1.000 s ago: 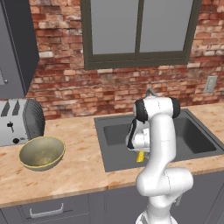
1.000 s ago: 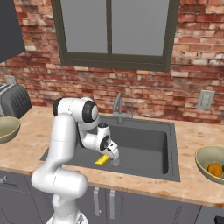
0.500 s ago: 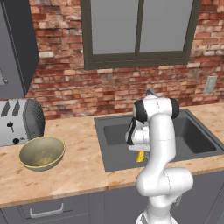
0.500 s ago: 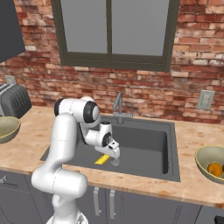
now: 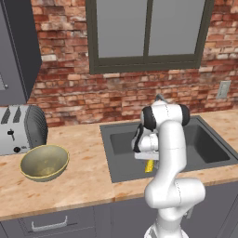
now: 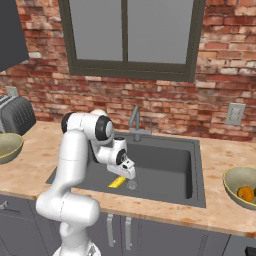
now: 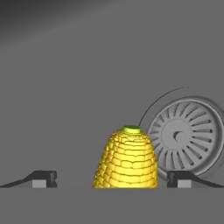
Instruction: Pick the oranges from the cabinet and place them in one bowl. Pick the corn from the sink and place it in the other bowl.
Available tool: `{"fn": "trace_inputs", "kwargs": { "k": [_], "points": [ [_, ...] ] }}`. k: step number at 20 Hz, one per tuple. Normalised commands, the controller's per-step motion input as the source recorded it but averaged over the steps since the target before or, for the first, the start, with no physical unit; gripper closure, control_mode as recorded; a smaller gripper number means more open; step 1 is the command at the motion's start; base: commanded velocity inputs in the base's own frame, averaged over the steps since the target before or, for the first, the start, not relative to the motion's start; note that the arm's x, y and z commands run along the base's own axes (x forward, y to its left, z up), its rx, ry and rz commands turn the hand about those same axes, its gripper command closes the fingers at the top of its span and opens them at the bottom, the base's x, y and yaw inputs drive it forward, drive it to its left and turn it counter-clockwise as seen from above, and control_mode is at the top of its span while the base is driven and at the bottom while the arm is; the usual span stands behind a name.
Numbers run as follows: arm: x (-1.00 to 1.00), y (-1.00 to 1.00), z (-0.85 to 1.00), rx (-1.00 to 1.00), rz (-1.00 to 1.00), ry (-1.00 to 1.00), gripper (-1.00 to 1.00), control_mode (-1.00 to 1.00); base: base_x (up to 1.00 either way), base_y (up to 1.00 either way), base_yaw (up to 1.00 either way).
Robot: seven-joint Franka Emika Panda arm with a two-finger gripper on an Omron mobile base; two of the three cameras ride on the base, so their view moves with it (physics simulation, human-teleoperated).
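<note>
Jaws spread wide on the gripper [image 7: 111, 179] straddle the corn [image 7: 127, 158] without gripping it, cob lying on the sink [image 6: 165, 167] floor with the drain [image 7: 183, 136] at its 2 o'clock, the gripper slightly turned and shifted from earlier.

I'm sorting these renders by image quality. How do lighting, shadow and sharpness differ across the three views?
Left base view: even, soft light, a mild sheen inside the bowl, no blur. Right base view: equally crisp, with the sink basin darker than the counter. Hand view: flat grey, a faint gradient darkening at the top, the corn and drain sharp, between the open gripper tips.
</note>
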Motion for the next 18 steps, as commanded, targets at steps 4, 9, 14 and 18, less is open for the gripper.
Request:
{"fn": "trace_inputs", "kwargs": {
  "k": [4,9,14,18],
  "points": [
    [-0.05,0.13,-0.12,0.00,-0.06,0.00,-1.00,-1.00,0.00,0.00,0.00],
    [-0.25,0.00,-0.20,0.00,-0.13,0.00,-1.00,-1.00,0.00,0.00,0.00],
    [-0.11,0.00,-0.02,0.00,-0.07,0.00,-1.00,-1.00,0.00,0.00,0.00],
    [0.00,0.00,0.00,0.00,0.00,0.00,-1.00,-1.00,0.00,0.00,0.00]
  ]
}}
